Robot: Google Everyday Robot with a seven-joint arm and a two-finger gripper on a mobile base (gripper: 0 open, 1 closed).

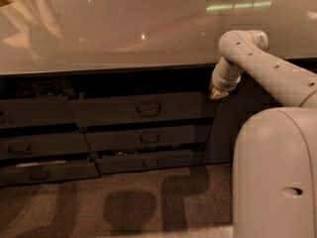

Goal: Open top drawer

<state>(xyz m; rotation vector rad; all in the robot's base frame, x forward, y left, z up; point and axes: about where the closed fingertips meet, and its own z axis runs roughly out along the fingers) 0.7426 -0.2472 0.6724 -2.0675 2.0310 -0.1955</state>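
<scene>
On your far left, a column of dark drawer fronts [39, 144] sits under the glossy pale surface [99, 29]. Right of them you see the top drawer [114, 112], wide and dark grey, its loop handle [148, 109] at centre, above two shallower drawers [148, 139]. Further right, your gripper [218, 94] hangs just beyond the top drawer's right end, under the surface's edge. You cannot tell whether it is released or clenched. The robot's pale body [277, 172] fills the near right.
</scene>
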